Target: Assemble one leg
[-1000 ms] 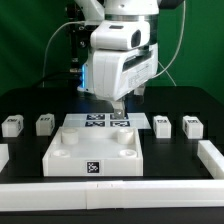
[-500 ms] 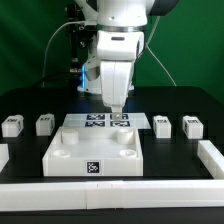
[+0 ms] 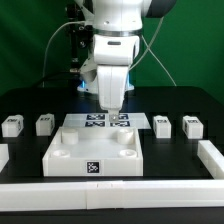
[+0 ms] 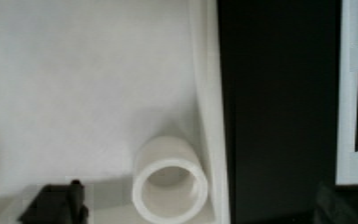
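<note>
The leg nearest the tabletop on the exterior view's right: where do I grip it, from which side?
Take the leg from above, probably, closing on its flat faces toward the tabletop and the neighbouring leg: it is a small rectangular post with open gaps on both those sides.

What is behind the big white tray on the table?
A flat marker board with black-and-white tags lies right behind the tray. The gripper hangs over it and hides a bit of its far edge.
</note>
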`<control>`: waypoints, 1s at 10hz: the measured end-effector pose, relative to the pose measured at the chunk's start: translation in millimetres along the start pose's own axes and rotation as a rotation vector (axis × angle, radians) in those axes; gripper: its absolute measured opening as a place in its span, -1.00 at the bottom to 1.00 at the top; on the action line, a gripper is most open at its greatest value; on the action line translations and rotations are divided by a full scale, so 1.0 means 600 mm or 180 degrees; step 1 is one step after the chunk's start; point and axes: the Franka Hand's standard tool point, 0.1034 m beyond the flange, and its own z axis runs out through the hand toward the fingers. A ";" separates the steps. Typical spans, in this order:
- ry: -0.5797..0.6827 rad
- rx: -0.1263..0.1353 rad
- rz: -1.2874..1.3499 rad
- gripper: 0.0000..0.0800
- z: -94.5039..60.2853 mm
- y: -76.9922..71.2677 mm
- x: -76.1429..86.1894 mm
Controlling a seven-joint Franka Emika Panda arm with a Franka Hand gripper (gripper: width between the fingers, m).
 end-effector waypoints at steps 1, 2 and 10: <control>-0.0032 0.0053 -0.0307 0.63 0.014 -0.005 -0.009; -0.0025 0.0050 -0.0385 0.63 0.026 -0.009 -0.016; 0.0020 0.0210 -0.0354 0.63 0.091 -0.038 -0.031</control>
